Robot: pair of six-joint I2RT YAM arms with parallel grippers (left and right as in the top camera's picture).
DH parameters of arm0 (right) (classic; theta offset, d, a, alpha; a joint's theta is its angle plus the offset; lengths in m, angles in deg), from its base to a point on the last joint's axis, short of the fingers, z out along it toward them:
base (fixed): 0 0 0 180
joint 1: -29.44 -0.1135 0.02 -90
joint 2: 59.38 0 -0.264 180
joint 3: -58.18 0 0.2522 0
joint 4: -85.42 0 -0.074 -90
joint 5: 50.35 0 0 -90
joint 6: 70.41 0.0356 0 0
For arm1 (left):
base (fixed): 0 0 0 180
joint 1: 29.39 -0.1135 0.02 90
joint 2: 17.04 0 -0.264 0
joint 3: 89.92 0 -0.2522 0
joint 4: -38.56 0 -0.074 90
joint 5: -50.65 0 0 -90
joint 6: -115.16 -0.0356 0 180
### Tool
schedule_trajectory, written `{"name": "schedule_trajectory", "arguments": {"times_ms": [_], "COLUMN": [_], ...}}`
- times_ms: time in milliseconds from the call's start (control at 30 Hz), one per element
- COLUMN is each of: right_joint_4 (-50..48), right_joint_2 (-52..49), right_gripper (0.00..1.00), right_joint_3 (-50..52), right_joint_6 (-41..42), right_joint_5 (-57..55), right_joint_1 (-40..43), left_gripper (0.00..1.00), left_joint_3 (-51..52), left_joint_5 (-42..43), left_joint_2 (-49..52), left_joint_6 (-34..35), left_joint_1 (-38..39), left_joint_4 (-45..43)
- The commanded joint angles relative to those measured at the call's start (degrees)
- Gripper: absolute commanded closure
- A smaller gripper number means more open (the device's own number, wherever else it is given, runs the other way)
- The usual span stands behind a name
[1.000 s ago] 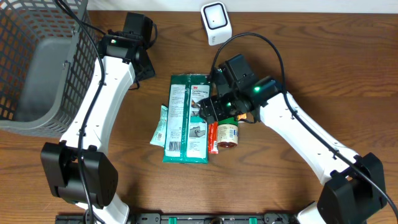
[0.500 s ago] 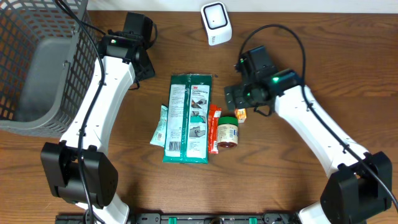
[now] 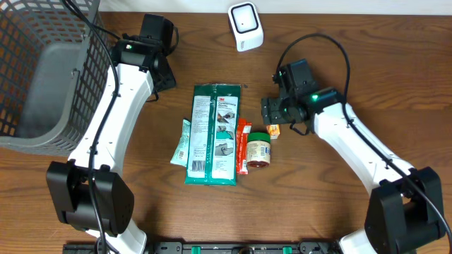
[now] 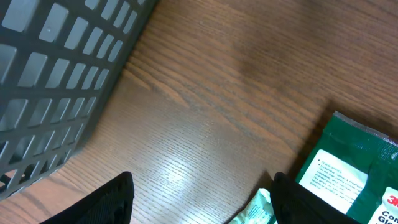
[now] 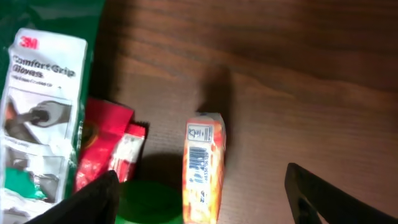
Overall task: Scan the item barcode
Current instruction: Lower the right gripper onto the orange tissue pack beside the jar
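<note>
A small orange box [image 5: 202,168] lies on the table with its barcode facing up, just right of a green-lidded jar [image 5: 149,202]. My right gripper [image 5: 205,199] hovers over the box, open, its fingers wide apart on either side and touching nothing. From overhead the orange box [image 3: 273,130] sits just below the right gripper [image 3: 274,113]. The white scanner [image 3: 245,25] stands at the back edge. My left gripper [image 4: 202,199] is open and empty over bare wood near the basket.
A green 3M gloves package [image 3: 214,134] lies mid-table with a teal packet [image 3: 182,142] on its left and a red packet [image 3: 242,146] and the jar [image 3: 258,149] on its right. A grey mesh basket [image 3: 42,70] fills the back left corner.
My right gripper has swung right, off the pile of items, and now hangs over the orange box. The left arm has not moved.
</note>
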Motion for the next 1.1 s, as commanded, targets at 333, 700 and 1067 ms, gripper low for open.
{"name": "schedule_trajectory", "arguments": {"times_ms": [333,700,1067], "right_joint_4": [-15.04,-18.93,-18.75], "right_joint_2": [-0.02,-0.02,-0.02], "right_gripper": [0.34,0.59,0.64], "right_joint_3": [12.41,15.3,15.32], "right_joint_6": [0.22,0.22,0.24], "right_joint_5": [-0.39,-0.26,-0.31], "right_joint_1": [-0.57,-0.57,-2.08], "left_gripper": [0.3,0.3,0.3], "left_joint_3": [0.33,0.33,0.33], "left_joint_5": [-1.38,-1.38,-1.38], "left_joint_2": [0.63,0.63,0.63], "left_joint_6": [0.96,0.96,0.96], "left_joint_1": [-0.04,-0.04,-0.04], "left_joint_4": [0.22,0.22,0.22]}}
